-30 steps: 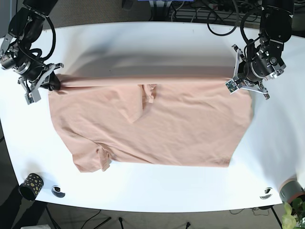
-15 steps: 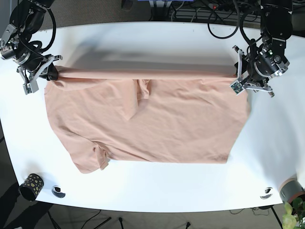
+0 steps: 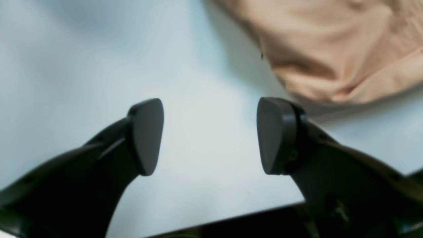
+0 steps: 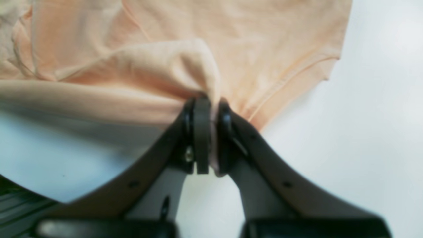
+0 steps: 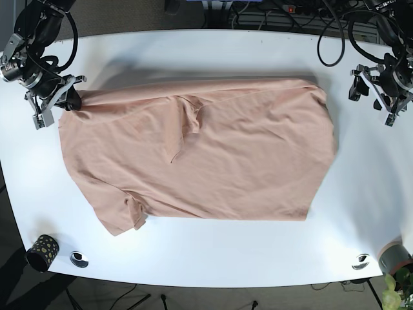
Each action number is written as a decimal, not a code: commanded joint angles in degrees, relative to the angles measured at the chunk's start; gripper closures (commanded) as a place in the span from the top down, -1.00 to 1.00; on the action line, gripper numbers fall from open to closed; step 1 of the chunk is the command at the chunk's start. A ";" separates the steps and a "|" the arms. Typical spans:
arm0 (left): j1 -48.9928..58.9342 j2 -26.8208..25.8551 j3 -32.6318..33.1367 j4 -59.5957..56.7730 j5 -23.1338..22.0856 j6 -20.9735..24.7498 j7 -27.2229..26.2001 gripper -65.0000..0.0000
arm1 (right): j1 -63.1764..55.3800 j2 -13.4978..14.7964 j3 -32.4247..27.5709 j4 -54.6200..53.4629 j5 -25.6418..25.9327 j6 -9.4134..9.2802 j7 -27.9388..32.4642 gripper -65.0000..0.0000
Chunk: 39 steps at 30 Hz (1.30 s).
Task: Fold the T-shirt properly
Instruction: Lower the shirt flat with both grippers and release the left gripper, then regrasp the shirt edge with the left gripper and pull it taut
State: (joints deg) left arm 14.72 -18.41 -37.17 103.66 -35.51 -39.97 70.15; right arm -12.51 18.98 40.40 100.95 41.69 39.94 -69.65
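Pinching one corner of the T-shirt [image 5: 193, 155] on the desk [image 5: 213, 55], the right gripper [image 4: 208, 132] holds while the left gripper [image 3: 210, 135] gapes empty, with folding barely begun.

Lying spread across the white table [image 5: 213, 258]: peach T-shirt [image 5: 200, 155], top edge folded over, one sleeve sticking out at lower left. Pinching the shirt's upper-left corner: right gripper [image 5: 64, 100]. Hovering apart from the cloth at the table's right edge: left gripper [image 5: 374, 90], with jaws open.
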 commanded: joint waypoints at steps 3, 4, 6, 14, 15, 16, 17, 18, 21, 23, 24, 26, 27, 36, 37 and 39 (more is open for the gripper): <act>-0.26 -0.71 -0.59 -5.41 -6.21 -0.03 -0.92 0.31 | 0.34 1.11 0.34 1.16 0.64 0.06 0.86 -1.00; -0.26 -0.71 -0.50 -6.73 -7.26 -0.03 -0.92 0.31 | 0.34 1.11 0.34 1.16 0.64 0.06 0.86 -1.00; -0.35 0.00 -0.59 -9.81 -8.93 -0.03 -1.01 0.31 | 0.34 1.11 0.34 1.16 0.64 0.06 0.86 -1.00; -4.39 2.19 -0.15 -17.90 -9.46 -0.03 -1.09 0.30 | 0.34 -0.04 0.26 1.16 0.64 0.06 0.86 -1.00; -4.48 2.72 0.46 -18.95 -9.46 -0.03 -1.09 0.30 | 0.34 -0.13 0.26 1.16 0.64 0.06 0.86 -1.00; -5.01 3.07 1.17 -19.57 -9.46 -0.03 -1.09 0.30 | 0.34 -0.13 0.26 1.16 0.64 0.06 0.86 -1.00; -5.71 3.25 1.78 -20.18 -9.46 -0.03 -1.09 0.30 | 0.34 -0.30 0.26 1.16 0.64 0.06 0.86 -1.00; -6.76 3.25 2.75 -20.71 -9.46 -0.03 -1.09 0.30 | 0.34 -0.39 0.17 1.16 0.64 0.06 0.86 -1.00; -8.26 3.34 5.21 -22.03 -9.46 -0.03 -1.09 0.30 | 0.34 -0.39 -0.36 1.16 0.64 0.06 0.86 -1.00; -8.52 3.34 6.44 -23.26 -9.46 -0.03 -1.09 0.29 | 0.34 -0.39 -1.33 1.16 0.64 0.06 0.86 -1.00; -9.31 3.34 7.06 -23.70 -9.46 -0.03 -1.09 0.29 | 0.34 -0.39 -1.68 1.16 0.64 0.06 0.86 -1.00; -10.28 3.34 7.59 -24.14 -9.46 -0.03 -1.09 0.29 | 0.34 -0.39 -2.03 1.16 0.64 0.06 0.86 -1.00; -10.72 3.34 7.76 -24.14 -9.46 -0.03 -1.09 0.27 | 0.34 -0.39 -2.12 1.16 0.64 0.06 0.86 -1.00; -12.22 3.34 8.82 -23.88 -5.94 -0.03 -1.18 -0.92 | 0.78 -0.57 -2.12 1.16 0.64 0.06 0.86 -1.00; -12.22 3.34 8.64 -23.09 -4.71 -0.03 -1.18 -0.92 | 1.30 -0.92 -2.12 1.16 0.64 0.06 0.86 -1.00; -11.86 3.25 8.11 -20.98 -3.57 -0.03 -1.18 -0.91 | 1.57 -1.71 -1.94 1.16 0.64 0.06 0.86 -1.00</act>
State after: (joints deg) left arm 3.09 -14.17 -28.32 79.72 -39.77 -40.05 69.14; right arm -11.86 17.02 37.95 100.99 41.25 39.92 -69.71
